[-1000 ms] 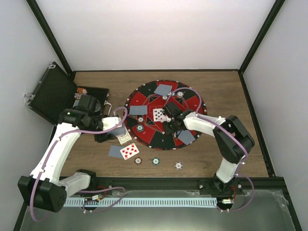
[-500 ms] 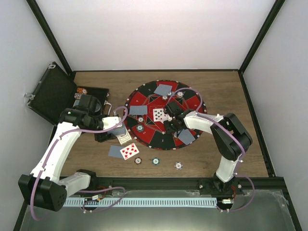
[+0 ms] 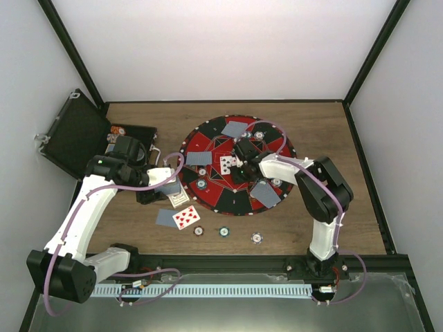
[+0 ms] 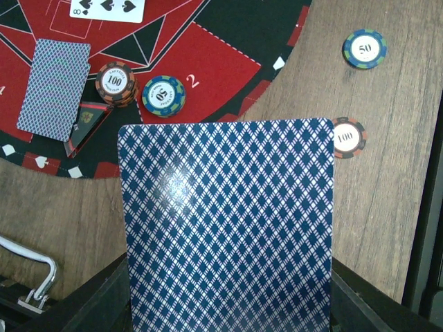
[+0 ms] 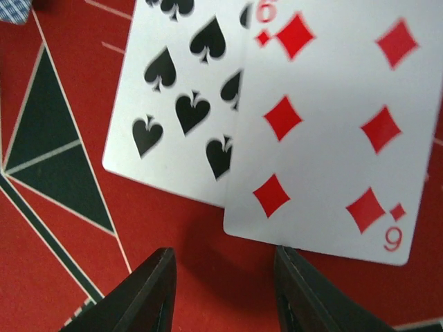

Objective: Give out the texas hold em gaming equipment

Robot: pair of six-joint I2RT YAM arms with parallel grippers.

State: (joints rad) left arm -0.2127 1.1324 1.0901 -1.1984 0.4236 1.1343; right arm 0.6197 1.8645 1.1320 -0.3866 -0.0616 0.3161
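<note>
My left gripper hovers by the mat's left edge, shut on a deck of blue-backed playing cards that fills the left wrist view. My right gripper is open and empty, low over the red mat. Two face-up cards lie just ahead of its fingertips: a spade card and a diamond card overlapping it. Face-down cards lie on the mat at the top, left and right. Chips sit on the mat's edge.
A face-up red card and a face-down card lie on the wood near the mat. Three chips sit along the near table edge. The open black case stands at the far left.
My right gripper has moved up and left across the mat, from beside the right face-down card to the face-up cards at the centre. The left arm has not moved.
</note>
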